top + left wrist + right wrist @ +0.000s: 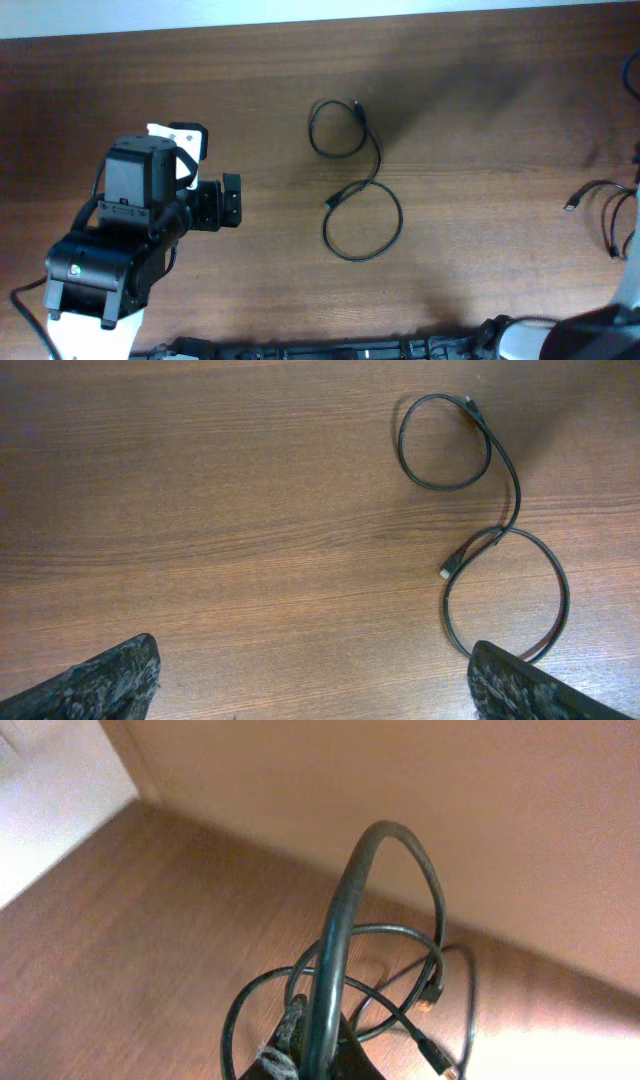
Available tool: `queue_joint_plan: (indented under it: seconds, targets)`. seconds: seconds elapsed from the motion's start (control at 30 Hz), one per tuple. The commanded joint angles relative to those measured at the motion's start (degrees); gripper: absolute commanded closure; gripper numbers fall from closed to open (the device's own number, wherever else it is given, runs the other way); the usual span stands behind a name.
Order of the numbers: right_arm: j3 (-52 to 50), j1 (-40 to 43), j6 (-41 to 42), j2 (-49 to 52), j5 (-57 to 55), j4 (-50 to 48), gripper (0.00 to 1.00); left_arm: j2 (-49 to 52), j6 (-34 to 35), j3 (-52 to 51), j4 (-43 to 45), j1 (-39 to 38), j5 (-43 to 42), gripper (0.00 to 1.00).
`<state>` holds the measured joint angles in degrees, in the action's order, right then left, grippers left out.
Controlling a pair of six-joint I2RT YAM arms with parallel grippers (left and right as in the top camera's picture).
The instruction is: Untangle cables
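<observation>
Cable [379, 160] lay in a loose figure-eight at the middle of the desk [500, 130], one plug tucked against its lower loop. Left jaws stood released and empty, well to its left. Right jaws were clenched on other cables [330, 950], whose loops arched up near the desk's right edge.
</observation>
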<state>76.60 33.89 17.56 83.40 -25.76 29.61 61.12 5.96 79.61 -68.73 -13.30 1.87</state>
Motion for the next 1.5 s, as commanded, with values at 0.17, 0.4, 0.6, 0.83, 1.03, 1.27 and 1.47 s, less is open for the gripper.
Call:
queue_joint_plan:
  seconds: [0.17,0.4,0.6,0.83,1.03,1.27,1.47]
  targets:
    - [0.2,3.8,1.6,9.1,9.7,3.0,0.96,-0.1,-0.9,1.1,0.1,0.3,-0.7,0.01]
    - [0.2,3.8,1.6,13.9,9.7,4.9,0.44,-0.1,-0.9,1.1,0.1,0.3,-0.7,0.01]
    - [0.2,3.8,1.6,14.1,9.7,5.6,0.09,-0.1,-0.9,1.1,0.1,0.3,-0.7,0.01]
    - [0.2,3.6,-6.3,14.1,21.3,7.3,0.01,-0.1,-0.9,1.1,0.1,0.3,-0.7,0.01]
    - [0.2,3.6,-6.8,13.6,23.6,11.0,0.01,-0.1,-0.9,1.1,0.1,0.3,-0.7,0.01]
    - [0.2,3.6,-6.5,11.1,23.6,15.8,0.01,-0.1,-0.9,1.1,0.1,0.3,-0.7,0.01]
    - [0.2,3.3,-0.9,6.5,24.3,22.3,0.01,-0.1,-0.9,1.1,0.1,0.3,-0.7,0.01]
